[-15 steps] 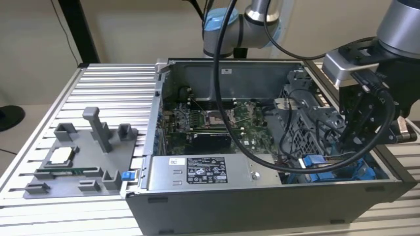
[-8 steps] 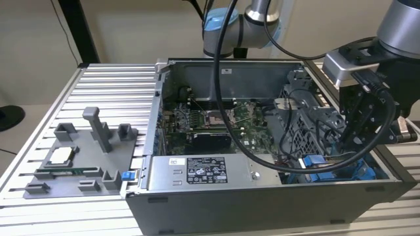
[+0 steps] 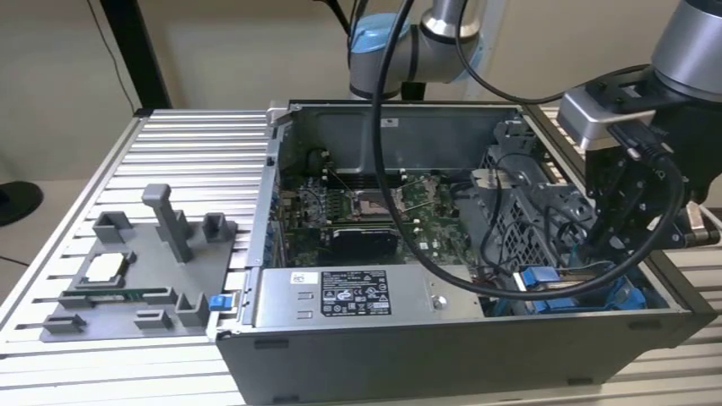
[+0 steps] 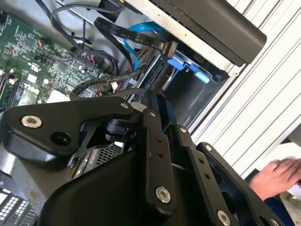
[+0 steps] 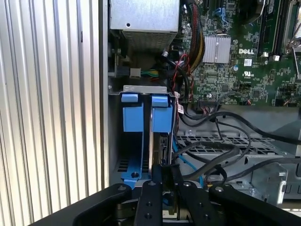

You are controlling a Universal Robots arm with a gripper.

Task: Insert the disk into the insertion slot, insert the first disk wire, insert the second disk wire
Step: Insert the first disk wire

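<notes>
At a corner of the grey sheet-metal computer case (image 3: 451,338), the flat disk (image 5: 162,117), framed in glossy blue plastic, sits on edge in the narrow insertion slot (image 5: 130,115). The black pincer (image 5: 165,168) is being held close to that corner; it is clenched.

Your arm (image 3: 694,42): silver-grey tubes, light-blue joint caps (image 3: 370,38), black cables (image 3: 384,110) looped alongside. Gripper (image 5: 165,175) all black, linkage plates dotted with silver screws (image 4: 162,194).
</notes>
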